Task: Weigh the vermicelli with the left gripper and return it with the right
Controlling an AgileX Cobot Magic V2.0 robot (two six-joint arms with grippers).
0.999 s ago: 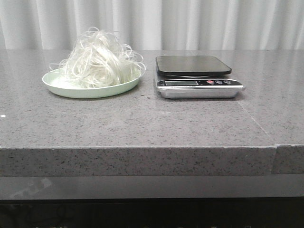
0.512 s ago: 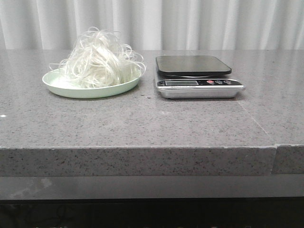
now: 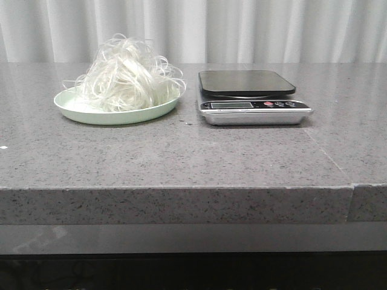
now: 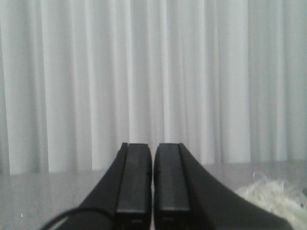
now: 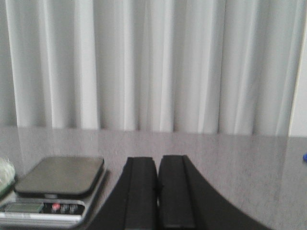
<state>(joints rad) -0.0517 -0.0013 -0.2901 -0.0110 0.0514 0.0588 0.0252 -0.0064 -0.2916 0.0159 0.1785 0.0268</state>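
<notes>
Grey speckled stone table (image 3: 181,157) carries a pale green round plate (image 3: 91,113) heaped with white tangled vermicelli (image 3: 127,75), and just beside it a silver kitchen scale (image 3: 253,112) with a bare black platform. Both the black left gripper (image 4: 152,179) and black right gripper (image 5: 158,191) have fingers pressed together, holding nothing.

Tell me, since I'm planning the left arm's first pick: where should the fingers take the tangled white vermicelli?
Grip the crown of the tangled white vermicelli pile, descending from straight above. The loose strands heap highest there, well clear of the shallow pale green plate rim, so closing fingers likely gather a bundle without scraping it.
</notes>
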